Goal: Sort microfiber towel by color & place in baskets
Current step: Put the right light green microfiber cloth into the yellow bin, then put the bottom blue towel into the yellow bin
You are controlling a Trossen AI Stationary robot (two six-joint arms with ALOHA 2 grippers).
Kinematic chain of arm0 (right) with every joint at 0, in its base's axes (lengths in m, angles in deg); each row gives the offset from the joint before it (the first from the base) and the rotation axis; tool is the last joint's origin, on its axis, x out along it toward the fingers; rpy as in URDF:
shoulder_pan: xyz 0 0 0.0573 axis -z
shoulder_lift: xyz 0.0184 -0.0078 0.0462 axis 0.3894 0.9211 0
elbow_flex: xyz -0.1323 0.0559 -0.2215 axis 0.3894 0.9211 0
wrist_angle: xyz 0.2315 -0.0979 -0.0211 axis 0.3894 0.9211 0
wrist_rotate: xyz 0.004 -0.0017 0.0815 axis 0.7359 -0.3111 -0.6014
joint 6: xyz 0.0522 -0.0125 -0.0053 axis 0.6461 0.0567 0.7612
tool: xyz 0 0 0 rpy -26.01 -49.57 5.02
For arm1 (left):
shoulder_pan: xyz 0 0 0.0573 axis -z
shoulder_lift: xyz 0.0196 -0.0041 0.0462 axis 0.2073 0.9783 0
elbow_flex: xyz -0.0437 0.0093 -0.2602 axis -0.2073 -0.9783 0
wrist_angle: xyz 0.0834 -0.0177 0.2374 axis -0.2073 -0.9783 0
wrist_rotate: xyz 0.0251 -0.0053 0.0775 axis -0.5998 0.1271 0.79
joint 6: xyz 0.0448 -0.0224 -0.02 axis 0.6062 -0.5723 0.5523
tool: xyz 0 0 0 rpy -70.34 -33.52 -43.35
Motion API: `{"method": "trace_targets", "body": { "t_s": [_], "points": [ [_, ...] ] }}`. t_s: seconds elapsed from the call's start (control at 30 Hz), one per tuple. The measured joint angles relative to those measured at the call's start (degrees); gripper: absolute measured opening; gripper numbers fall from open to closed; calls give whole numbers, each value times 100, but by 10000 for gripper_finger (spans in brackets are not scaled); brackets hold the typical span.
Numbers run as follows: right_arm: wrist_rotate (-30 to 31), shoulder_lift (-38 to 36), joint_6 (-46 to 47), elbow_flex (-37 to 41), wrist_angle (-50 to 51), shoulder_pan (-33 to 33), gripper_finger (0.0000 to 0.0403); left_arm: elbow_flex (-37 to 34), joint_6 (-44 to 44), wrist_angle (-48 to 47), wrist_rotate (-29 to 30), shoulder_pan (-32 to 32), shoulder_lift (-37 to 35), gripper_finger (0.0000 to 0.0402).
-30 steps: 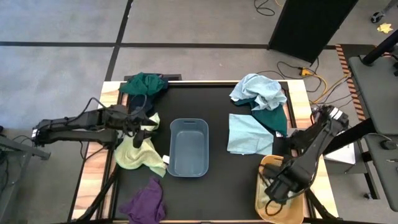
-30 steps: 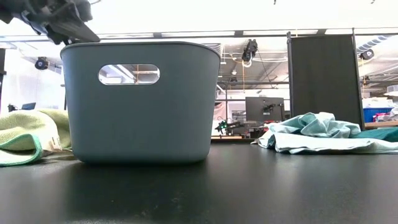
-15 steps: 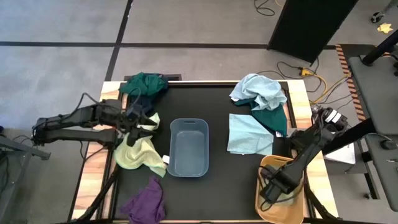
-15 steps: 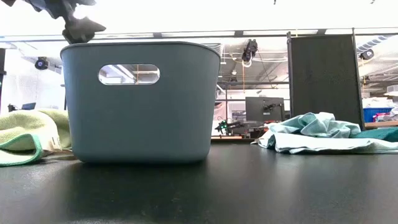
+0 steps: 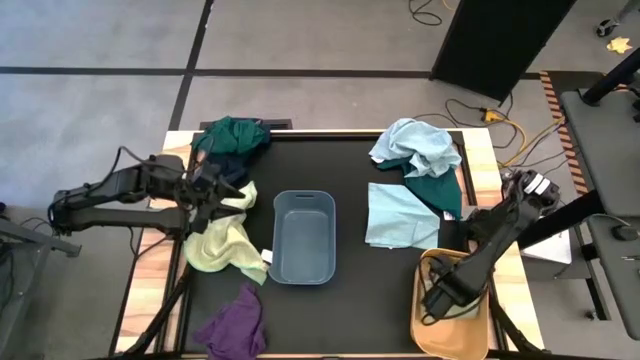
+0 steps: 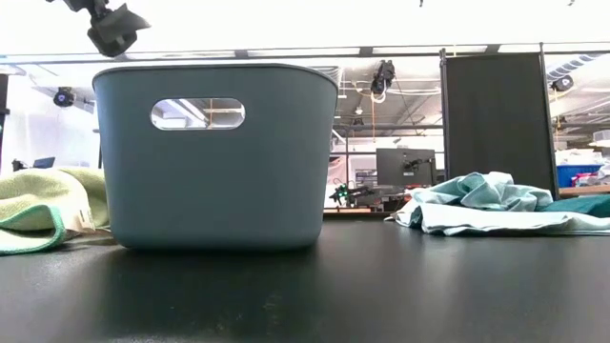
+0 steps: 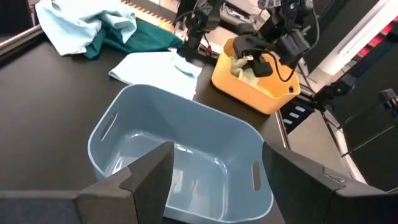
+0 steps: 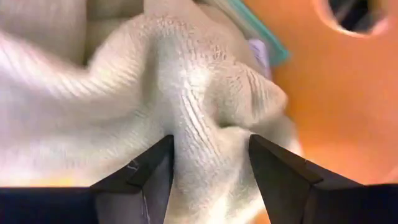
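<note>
My left gripper [image 5: 215, 188] hangs open and empty above the left side of the table, over the pale yellow-green towel [image 5: 225, 240] and a navy towel [image 5: 226, 166]. It also shows at the top of the low view [image 6: 112, 29]. The grey-blue basket [image 5: 303, 237] stands mid-table. My right gripper [image 5: 438, 298] is open, down inside the yellow-orange basket [image 5: 452, 335], on a pale yellow-green towel [image 8: 124, 81] lying in it. A purple towel [image 5: 235, 325] lies at the near left and a dark green one [image 5: 232, 135] at the far left. My right gripper comes from above into the pale towel in the yellow-orange basket. A raised fold [image 8: 208, 118] stands between its open fingers, and the cloth lies against their inner sides [image 8: 163, 163]. The towel rests in the basket.
At the far right lie a crumpled light blue towel [image 5: 415, 145], a dark green towel [image 5: 438, 187] and a flat light blue towel [image 5: 400, 215]. The bare black tabletop [image 5: 370, 300] lies between the two baskets.
My left gripper has risen and drawn back toward the table's far left, away from the pale yellow-green towel, which stays on the table. My right gripper has stayed inside the yellow-orange basket, shifting only slightly.
</note>
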Motion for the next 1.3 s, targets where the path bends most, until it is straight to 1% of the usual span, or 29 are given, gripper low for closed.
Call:
{"method": "trace_targets", "body": {
  "t_s": [0.1,0.2,0.37,0.43,0.47,0.53,0.6,0.67,0.73,0.8,0.87,1.07,1.2,1.3],
  "points": [
    [-24,-265,-5,-474,517,0,199,102,-2,8,-2,0,-9,230],
    [-25,-550,155,-947,827,0,199,160,-10,5,-3,0,-10,230],
    [23,-1024,923,-1535,817,0,199,118,-312,8,-94,42,-87,230],
    [279,-1162,1351,-1720,821,0,199,59,-448,122,-290,129,-131,230],
    [487,-1222,1544,-1800,817,0,199,14,-523,233,-363,192,-164,230],
    [1157,-1307,1954,-1922,818,0,199,-104,-715,489,-408,363,-240,230],
    [2105,-1363,2324,-1982,841,54,199,-202,-855,774,-409,602,-316,230],
    [2956,-1372,2389,-1983,856,259,199,-288,-936,1003,-417,890,-367,230],
    [3636,-1249,2366,-1970,854,609,199,-393,-1081,1182,-415,1232,-404,230],
    [4111,-1047,2278,-1942,830,1030,199,-518,-1224,1442,-406,1629,-438,230],
    [4206,-823,2172,-1932,813,1506,199,-641,-1351,1686,-291,2051,-452,230],
    [4236,-112,1089,-1921,779,2863,195,-923,-1543,1891,821,3240,-407,230],
    [4157,416,-241,-1874,425,3652,192,-1165,-1811,1810,1322,3669,-402,230],
    [4007,794,-997,-1803,-147,4148,203,-1333,-2096,1766,1351,3731,-402,230]
  ]
}}
